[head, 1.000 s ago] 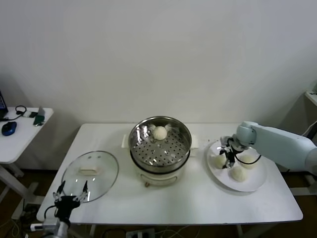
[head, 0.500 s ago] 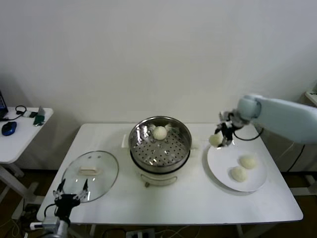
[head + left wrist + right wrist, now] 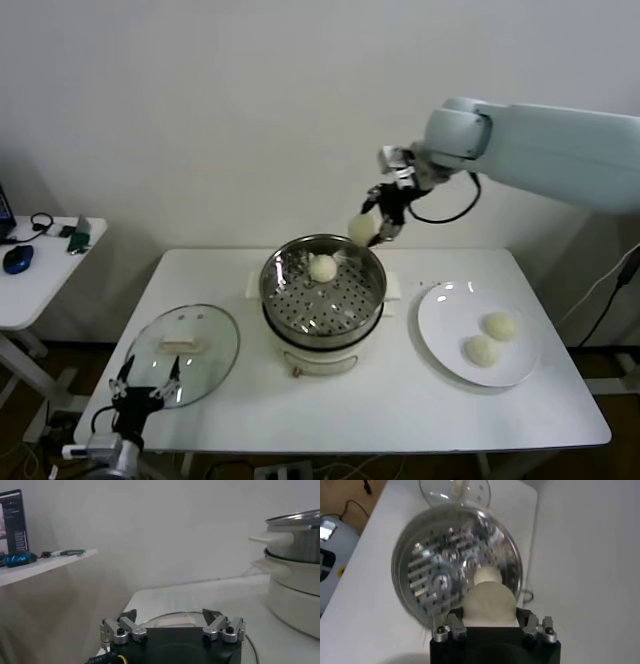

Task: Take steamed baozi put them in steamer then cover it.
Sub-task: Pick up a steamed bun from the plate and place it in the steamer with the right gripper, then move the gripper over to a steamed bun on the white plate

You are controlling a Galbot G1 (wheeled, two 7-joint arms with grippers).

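Note:
My right gripper [image 3: 370,230] hangs above the back right rim of the steamer [image 3: 322,322], shut on a cream-white baozi [image 3: 360,229]. The right wrist view looks down past that held baozi [image 3: 487,600] onto the perforated floor of the steamer [image 3: 435,575], where another baozi [image 3: 486,575] lies near the back wall. That bun [image 3: 322,268] also shows in the head view. Two more baozi [image 3: 500,325] [image 3: 482,350] rest on the white plate [image 3: 445,320]. The glass cover [image 3: 183,352] lies flat at the table's left. My left gripper [image 3: 140,392] stands open just in front of it.
A white side table [image 3: 40,270] with a mouse and small items stands at the far left. The pot's white handle [image 3: 272,538] juts toward the left arm. Bare tabletop lies in front of the steamer and between the steamer and the plate.
The right gripper lifted a baozi off the plate and carried it up and left to above the steamer's rim. The plate now holds two buns. The left arm stayed put.

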